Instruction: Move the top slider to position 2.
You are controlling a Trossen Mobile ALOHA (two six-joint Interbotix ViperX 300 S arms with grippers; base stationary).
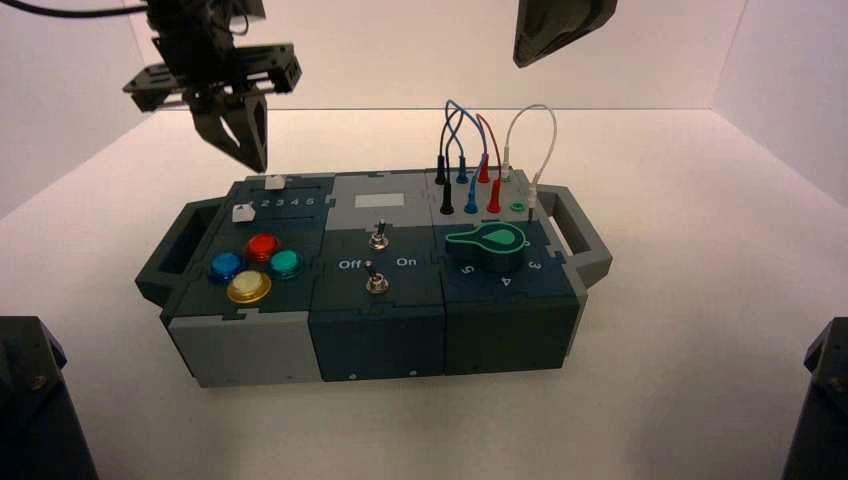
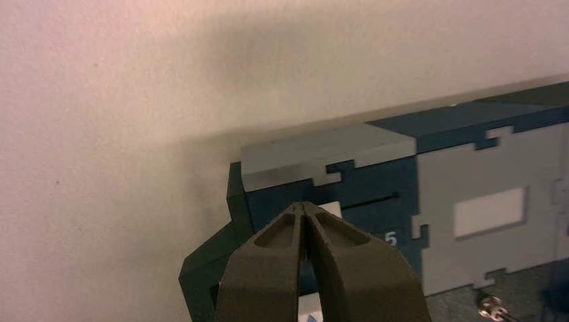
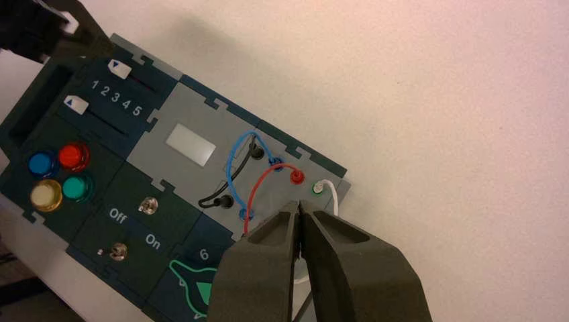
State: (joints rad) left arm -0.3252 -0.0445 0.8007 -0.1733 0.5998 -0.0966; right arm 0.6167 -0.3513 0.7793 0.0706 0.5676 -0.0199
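The top slider [image 1: 273, 183] is a small white knob on the plain track at the box's back left. In the right wrist view it [image 3: 119, 67] stands near the low-number end of that track. The digit 2 [image 3: 105, 91] is printed in the row between the two slider tracks. My left gripper [image 1: 256, 158] is shut and empty. It hangs just above and to the left of the top slider. In the left wrist view its tips [image 2: 305, 205] sit right in front of the white knob [image 2: 330, 210]. My right gripper [image 3: 299, 206] is shut and empty, held high over the wires.
A second white slider knob [image 1: 241, 212] sits on the track nearer me. Blue, red, green and yellow buttons [image 1: 249, 287] are in front of it. Two toggle switches [image 1: 377, 283], a green knob [image 1: 488, 245] and plugged wires [image 1: 470, 150] fill the middle and right. Dark handles [image 1: 165, 260] stick out at both ends.
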